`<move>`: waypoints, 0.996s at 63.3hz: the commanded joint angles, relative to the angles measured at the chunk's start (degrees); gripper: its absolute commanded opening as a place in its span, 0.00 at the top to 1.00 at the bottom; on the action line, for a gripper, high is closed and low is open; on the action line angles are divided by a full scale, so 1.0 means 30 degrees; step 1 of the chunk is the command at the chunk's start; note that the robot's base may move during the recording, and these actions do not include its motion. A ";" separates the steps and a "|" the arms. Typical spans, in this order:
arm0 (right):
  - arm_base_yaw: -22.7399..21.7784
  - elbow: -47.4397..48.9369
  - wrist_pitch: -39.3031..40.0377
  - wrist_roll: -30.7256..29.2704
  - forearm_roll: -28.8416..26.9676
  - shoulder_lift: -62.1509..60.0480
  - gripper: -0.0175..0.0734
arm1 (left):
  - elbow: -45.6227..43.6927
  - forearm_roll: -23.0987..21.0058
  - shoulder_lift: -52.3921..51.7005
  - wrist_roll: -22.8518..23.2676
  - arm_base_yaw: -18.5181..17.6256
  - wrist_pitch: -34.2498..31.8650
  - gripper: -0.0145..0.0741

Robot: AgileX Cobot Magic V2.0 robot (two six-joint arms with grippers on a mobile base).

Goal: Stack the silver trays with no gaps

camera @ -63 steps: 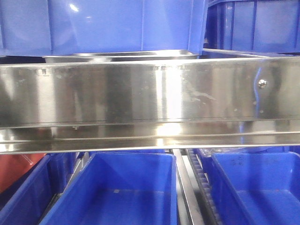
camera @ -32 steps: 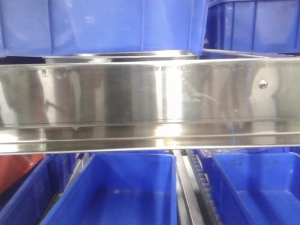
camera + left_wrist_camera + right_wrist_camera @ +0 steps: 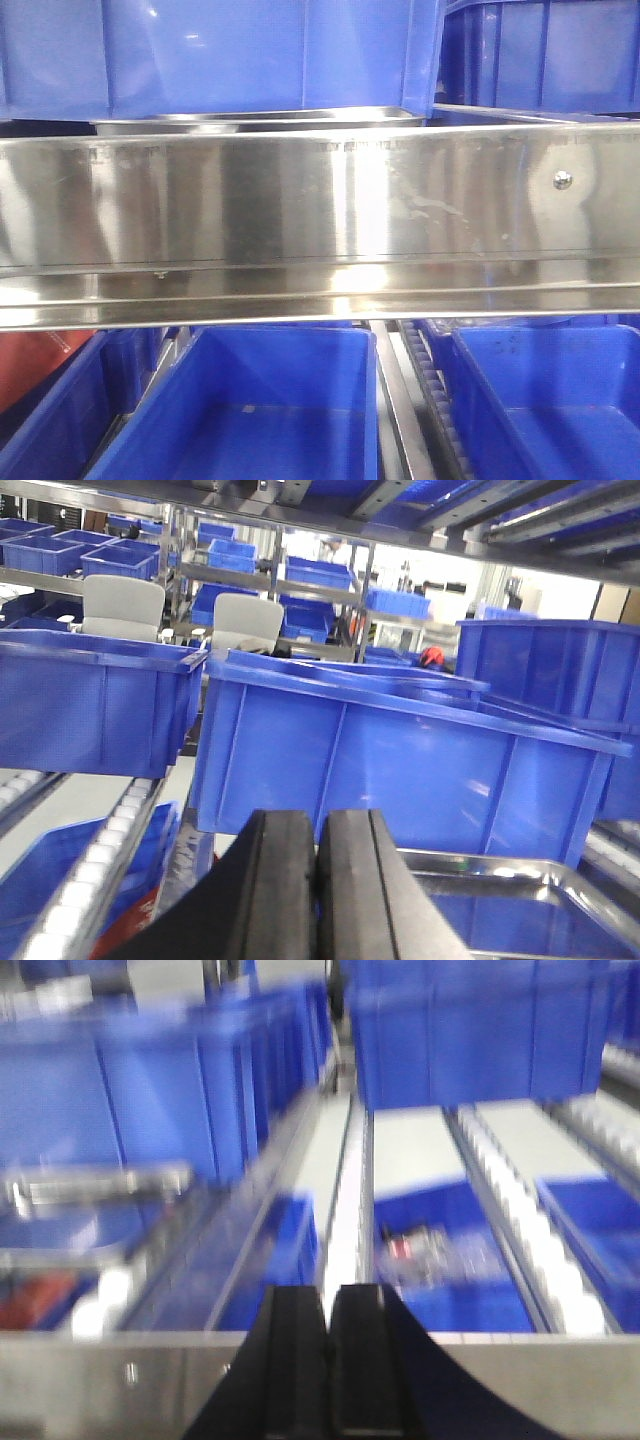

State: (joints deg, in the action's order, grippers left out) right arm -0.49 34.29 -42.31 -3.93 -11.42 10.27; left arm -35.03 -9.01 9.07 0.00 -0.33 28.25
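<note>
A long steel shelf rail (image 3: 320,200) runs across the whole front view and hides most of the shelf behind it; a screw (image 3: 562,180) sits near its right end. Just over the rail's top edge shows only the flat rim of the silver tray (image 3: 260,118), with a large blue bin (image 3: 220,55) above and behind it. Lower blue bins (image 3: 270,400) stand under the rail.

In the left wrist view, the left gripper (image 3: 318,825) has its black fingers pressed together with nothing between them. The silver tray (image 3: 500,865) lies just to its right and ahead, apart from the fingers, in front of the large blue bin's (image 3: 400,760) wall. A roller track (image 3: 100,850) runs along the left.

The right wrist view is blurred. The right gripper (image 3: 328,1295) is also closed and empty, above the steel shelf rail (image 3: 100,1380). The silver tray (image 3: 95,1182) lies well off to its left.
</note>
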 commanded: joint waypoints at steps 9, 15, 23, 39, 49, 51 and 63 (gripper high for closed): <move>0.0181 0.2598 -0.0537 -0.0526 -0.0056 0.2734 0.89 | -0.2675 -0.0788 0.4470 -0.1712 0.0016 0.5334 0.85; 0.0560 0.3569 -0.1363 -0.0526 -0.0180 0.4602 0.89 | -0.2943 -0.3093 0.6155 -0.2677 0.0016 0.5530 0.85; 0.1227 0.4373 -0.0665 -0.0526 -0.1243 0.7026 0.89 | -0.2943 -0.5153 0.7687 -0.3831 0.0016 0.4360 0.85; 0.2414 0.5821 0.1070 -0.0526 -0.1671 1.1127 0.89 | -0.3142 -0.5438 1.0115 -0.4030 -0.1721 0.3100 0.85; 0.3688 0.7025 0.1319 -0.0526 -0.1672 1.3644 0.89 | -0.4003 -0.5403 1.2353 -0.3860 -0.3674 0.2268 0.85; 0.3991 0.7286 0.1563 -0.0380 -0.1672 1.4042 0.89 | -0.4305 -0.5403 1.2905 -0.3811 -0.3957 0.1984 0.85; 0.5150 0.8990 0.1859 0.0561 -0.1585 1.7007 0.89 | -0.6394 -0.5319 1.5951 -0.2945 -0.4439 0.1549 0.85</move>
State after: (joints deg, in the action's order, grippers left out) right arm 14.12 59.15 -38.20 -3.57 -16.44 58.43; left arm -51.87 -24.73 54.17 -10.67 -13.14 34.46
